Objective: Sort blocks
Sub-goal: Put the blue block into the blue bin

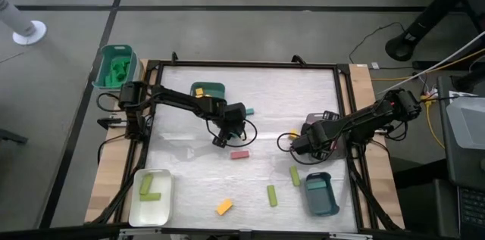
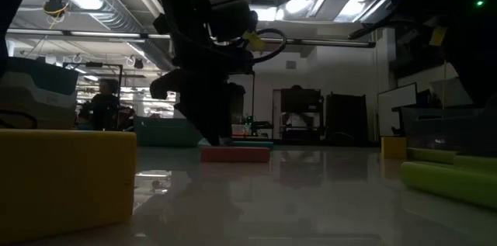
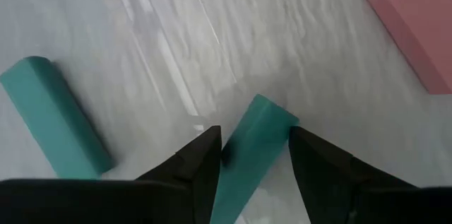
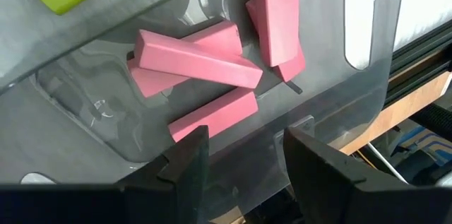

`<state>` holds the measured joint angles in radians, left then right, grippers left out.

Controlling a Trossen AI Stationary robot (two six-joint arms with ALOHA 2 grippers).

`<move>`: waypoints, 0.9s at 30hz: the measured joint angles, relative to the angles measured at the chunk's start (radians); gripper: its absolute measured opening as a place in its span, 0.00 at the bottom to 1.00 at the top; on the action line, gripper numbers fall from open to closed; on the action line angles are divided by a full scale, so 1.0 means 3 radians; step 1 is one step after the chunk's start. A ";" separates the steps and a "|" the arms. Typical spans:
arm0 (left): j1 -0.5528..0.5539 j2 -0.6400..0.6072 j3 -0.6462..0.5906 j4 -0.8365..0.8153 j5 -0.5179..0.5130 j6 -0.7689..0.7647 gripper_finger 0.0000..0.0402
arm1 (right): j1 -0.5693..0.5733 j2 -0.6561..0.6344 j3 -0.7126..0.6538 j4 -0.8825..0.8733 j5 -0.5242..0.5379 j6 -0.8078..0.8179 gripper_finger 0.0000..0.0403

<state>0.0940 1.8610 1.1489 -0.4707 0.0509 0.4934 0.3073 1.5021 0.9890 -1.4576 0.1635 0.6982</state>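
A teal rectangular block (image 3: 251, 150) lies between the part-open fingers of the left tool (image 1: 226, 135) at the middle of the white table (image 1: 182, 157), a pink rectangular block (image 1: 240, 154) lying just at five o'clock. The right tool (image 4: 244, 157) is held part-open and empty over a clear tray (image 4: 85, 121) of pink bars (image 4: 198, 61).
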 joint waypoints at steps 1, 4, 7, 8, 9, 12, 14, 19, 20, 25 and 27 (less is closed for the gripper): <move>-0.0002 0.0000 0.0000 0.0005 -0.0001 0.0011 0.39 | 0.0000 0.0000 0.0000 0.0004 0.0000 0.0000 0.46; -0.0003 0.0018 0.0000 0.0001 -0.0001 0.0052 0.39 | 0.0000 0.0000 0.0000 0.0006 0.0000 0.0000 0.46; -0.0003 0.0064 0.0001 -0.0091 -0.0004 0.0021 0.39 | 0.0000 0.0000 0.0000 0.0007 0.0000 0.0000 0.46; -0.0003 0.0095 -0.0002 -0.0117 0.0002 0.0013 0.39 | 0.0000 0.0000 0.0000 0.0007 0.0000 0.0000 0.46; -0.0003 0.0109 0.0005 -0.0113 0.0005 0.0034 0.39 | 0.0000 0.0000 0.0000 0.0007 0.0000 0.0000 0.46; -0.0001 0.0152 0.0010 -0.0123 0.0015 0.0086 0.39 | -0.0001 0.0000 0.0001 0.0013 0.0000 0.0000 0.46; -0.0002 0.0170 0.0014 -0.0123 0.0015 0.0112 0.38 | -0.0001 -0.0001 0.0001 0.0047 0.0000 0.0000 0.46; -0.0005 0.0181 0.0009 -0.0134 0.0017 -0.0045 0.31 | 0.0000 -0.0001 0.0001 0.0101 0.0000 -0.0031 0.46; -0.0005 0.0181 0.0007 -0.0137 0.0026 -0.0108 0.28 | 0.0003 -0.0002 0.0001 0.0110 0.0000 -0.0096 0.46; -0.0001 0.0183 0.0006 -0.0125 0.0201 -0.0418 0.21 | 0.0140 -0.0032 0.0083 0.0231 0.0159 -0.0351 0.46; 0.0000 0.0183 0.0011 -0.0109 0.0278 -0.0589 0.21 | 0.0238 -0.0032 0.0201 0.0273 0.0309 -0.0352 0.46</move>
<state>0.0939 1.9160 1.1522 -0.5035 0.1342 0.3167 0.3787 1.4925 1.0493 -1.3757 0.2562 0.5926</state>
